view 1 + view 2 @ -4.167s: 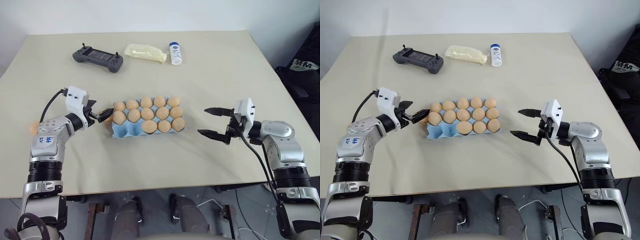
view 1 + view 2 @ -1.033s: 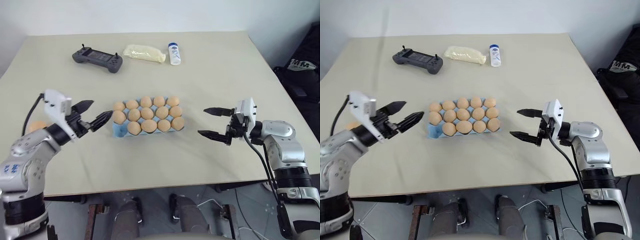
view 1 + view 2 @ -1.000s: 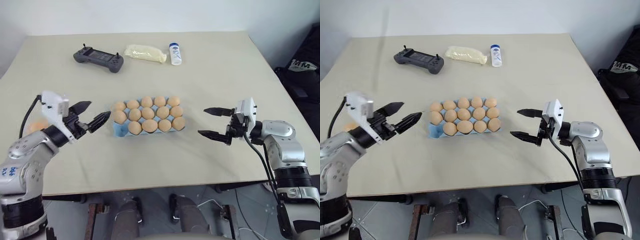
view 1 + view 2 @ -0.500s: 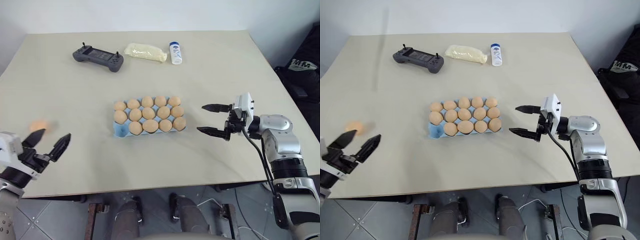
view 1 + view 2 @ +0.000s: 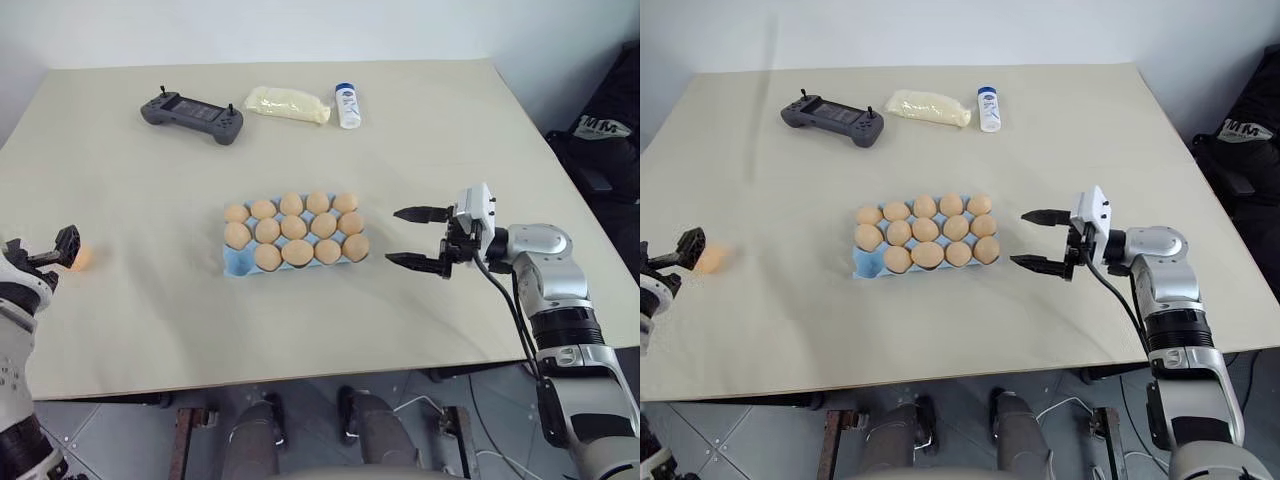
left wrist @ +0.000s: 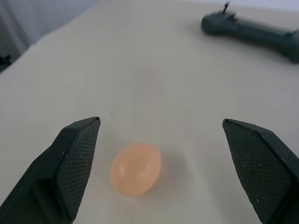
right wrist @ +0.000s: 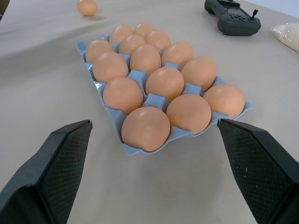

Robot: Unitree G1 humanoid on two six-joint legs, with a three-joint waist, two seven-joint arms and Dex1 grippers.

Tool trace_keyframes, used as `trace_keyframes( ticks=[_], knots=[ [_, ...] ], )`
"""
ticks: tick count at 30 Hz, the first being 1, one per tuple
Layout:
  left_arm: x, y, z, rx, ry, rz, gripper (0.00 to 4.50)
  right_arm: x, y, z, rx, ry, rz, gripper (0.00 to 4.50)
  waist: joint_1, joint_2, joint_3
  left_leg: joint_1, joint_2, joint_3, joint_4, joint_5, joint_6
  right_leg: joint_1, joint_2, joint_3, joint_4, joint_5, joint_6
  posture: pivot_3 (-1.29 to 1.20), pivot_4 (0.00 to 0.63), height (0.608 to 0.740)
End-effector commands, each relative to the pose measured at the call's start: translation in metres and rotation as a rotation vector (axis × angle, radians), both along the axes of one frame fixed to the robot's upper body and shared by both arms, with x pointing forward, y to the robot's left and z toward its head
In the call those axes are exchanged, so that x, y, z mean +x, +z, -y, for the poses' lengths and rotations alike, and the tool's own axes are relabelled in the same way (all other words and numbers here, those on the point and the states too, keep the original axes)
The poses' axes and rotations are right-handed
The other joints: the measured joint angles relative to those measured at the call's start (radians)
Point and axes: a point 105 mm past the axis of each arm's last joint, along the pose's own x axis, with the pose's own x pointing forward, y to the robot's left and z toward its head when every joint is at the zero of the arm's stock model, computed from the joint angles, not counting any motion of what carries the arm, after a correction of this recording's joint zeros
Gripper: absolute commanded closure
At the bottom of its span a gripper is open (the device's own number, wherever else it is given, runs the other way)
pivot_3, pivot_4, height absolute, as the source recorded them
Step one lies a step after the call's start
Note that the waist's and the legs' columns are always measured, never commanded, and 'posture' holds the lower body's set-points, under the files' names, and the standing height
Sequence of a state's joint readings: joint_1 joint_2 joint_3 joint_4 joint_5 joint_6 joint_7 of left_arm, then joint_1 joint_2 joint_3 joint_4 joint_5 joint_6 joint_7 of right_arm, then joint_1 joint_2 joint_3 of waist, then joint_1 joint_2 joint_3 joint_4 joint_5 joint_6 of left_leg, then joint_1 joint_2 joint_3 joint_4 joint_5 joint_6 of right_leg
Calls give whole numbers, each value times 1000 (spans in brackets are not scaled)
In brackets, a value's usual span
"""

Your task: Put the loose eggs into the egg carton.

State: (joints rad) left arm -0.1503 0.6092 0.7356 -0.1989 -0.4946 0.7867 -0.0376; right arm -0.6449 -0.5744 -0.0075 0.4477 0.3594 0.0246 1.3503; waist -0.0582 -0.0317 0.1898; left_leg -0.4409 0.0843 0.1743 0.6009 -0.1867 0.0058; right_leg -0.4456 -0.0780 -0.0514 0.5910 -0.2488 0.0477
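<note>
One loose egg lies alone on the table at the far left of the head view, well apart from the egg carton in the middle. The carton holds fourteen eggs, with one cup at its lower left corner still empty. The left gripper has its fingers spread wide above the table, still short of the egg, and holds nothing. The right gripper, right of centre near the carton, is also wide open and empty. The egg is smooth and round: a finger nudging it off-centre could roll it toward the nearby table edge, and too hard a squeeze might crack it.
</note>
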Motion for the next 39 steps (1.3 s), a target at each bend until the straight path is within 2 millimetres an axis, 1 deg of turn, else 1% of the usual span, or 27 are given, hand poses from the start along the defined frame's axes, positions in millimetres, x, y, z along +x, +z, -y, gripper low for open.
trace_keyframes(
  ticks=[1, 5, 7, 9, 12, 15, 20, 24, 27, 28, 29, 30, 31, 33, 34, 35, 36, 38, 39],
  knots=[
    [10, 2, -8, 24, 28, -22, 38, -1, 9, 4, 7, -8, 36, 0, -1, 0, 0, 0, 0, 0, 0, 0, 0, 0, 0, 0, 0, 0, 0, 0, 150, 740],
    [21, -1, -14, 32, 47, -50, 38, -3, 9, 8, 3, -21, 39, 0, 1, 0, 0, 0, 0, 1, -1, 0, 0, -1, -1, -1, 0, 0, 0, 0, 150, 740],
    [23, -7, -20, 19, 78, -81, 38, -3, 9, 10, 2, -27, 40, 0, 2, 0, 0, 0, 0, 2, -3, 0, 0, -1, -1, -1, 0, 0, 0, 0, 150, 740],
    [28, -10, -19, 9, 63, -84, 38, -4, 9, 11, 3, -33, 41, 0, 1, 0, 0, 1, 0, 2, -3, 0, -1, -1, -1, -2, 1, 0, 1, 0, 150, 740],
    [34, -16, -17, -14, 53, -108, 38, -4, 9, 12, -2, -40, 40, 0, 2, 0, 0, 1, 1, 2, -4, 0, -1, -2, -1, -3, 2, 3, 6, 0, 150, 740],
    [35, -19, -15, -30, 52, -127, 38, -4, 9, 13, -3, -44, 41, 0, 2, -1, 0, 1, 1, 2, -4, 0, -2, -2, -1, -4, 2, 4, 7, 0, 150, 740],
    [35, -32, -12, -55, 46, -190, 38, -4, 9, 13, -7, -49, 40, 0, 2, -1, 0, 2, 1, 2, -4, 0, -2, -2, -1, -4, 3, 4, 7, 0, 150, 740],
    [33, -37, -10, -71, 47, -205, 38, -3, 10, 13, -9, -50, 43, 0, 2, -1, 0, 2, 1, 2, -3, 0, -2, -2, -1, -4, 3, 4, 7, 0, 150, 740],
    [31, -39, -11, -69, 58, -209, 610, -3, 10, 12, -9, -50, 44, 0, 2, -1, 0, 2, 1, 2, -3, 0, -2, -2, -1, -4, 3, 5, 8, 0, 150, 740],
    [31, -39, -11, -70, 59, -209, 867, -2, 10, 12, -10, -50, 44, 0, 2, -1, 0, 2, 1, 2, -3, 0, -2, -2, -1, -4, 3, 5, 8, 0, 150, 740],
    [31, -38, -11, -68, 60, -207, 1239, -2, 10, 12, -10, -50, 45, 0, 2, -1, 0, 2, 1, 2, -3, 0, -2, -2, -1, -4, 3, 5, 9, 0, 150, 740],
    [30, -37, -11, -58, 58, -200, 1561, -2, 10, 12, -11, -50, 45, 0, 2, -1, 0, 2, 1, 2, -3, 0, -2, -2, -1, -4, 3, 8, 14, 0, 150, 740],
    [30, -35, -11, -50, 56, -195, 1820, -2, 10, 12, -11, -50, 46, 0, 2, -1, 0, 2, 1, 2, -3, 0, -2, -2, -1, -4, 3, 8, 14, 0, 150, 740],
    [31, -28, -5, -42, 23, -171, 2501, -2, 10, 13, -11, -50, 47, 0, 2, -1, 0, 2, 1, 2, -3, 0, -2, -2, -1, -4, 3, 8, 14, 0, 150, 740],
    [33, -19, 0, -23, -4, -122, 2713, -2, 10, 13, -10, -51, 48, 0, 2, -1, 0, 2, 1, 2, -3, 0, -2, -2, -1, -4, 3, 8, 14, 0, 150, 740],
    [35, -10, 6, 6, -35, -71, 2870, -3, 11, 13, -9, -51, 51, 0, 3, -1, 0, 1, 1, 2, -3, 0, -2, -2, -1, -4, 3, 8, 14, 0, 150, 740],
    [37, 0, 15, 37, -85, -25, 2922, -3, 11, 13, -7, -50, 53, 0, 3, -1, 0, 2, 1, 2, -3, 0, -2, -2, -1, -4, 3, 8, 14, 0, 150, 740],
    [40, 17, 35, 92, -187, 61, 2936, -3, 12, 14, -4, -50, 55, 0, 3, -1, 0, 1, 1, 2, -3, 0, -2, -2, -2, -4, 3, 8, 14, 0, 150, 740],
    [41, 23, 47, 82, -250, 105, 2936, -3, 12, 14, -3, -50, 56, 0, 4, -1, 0, 1, 1, 2, -4, 0, -2, -2, -2, -4, 3, 8, 14, 0, 150, 740]
  ],
)
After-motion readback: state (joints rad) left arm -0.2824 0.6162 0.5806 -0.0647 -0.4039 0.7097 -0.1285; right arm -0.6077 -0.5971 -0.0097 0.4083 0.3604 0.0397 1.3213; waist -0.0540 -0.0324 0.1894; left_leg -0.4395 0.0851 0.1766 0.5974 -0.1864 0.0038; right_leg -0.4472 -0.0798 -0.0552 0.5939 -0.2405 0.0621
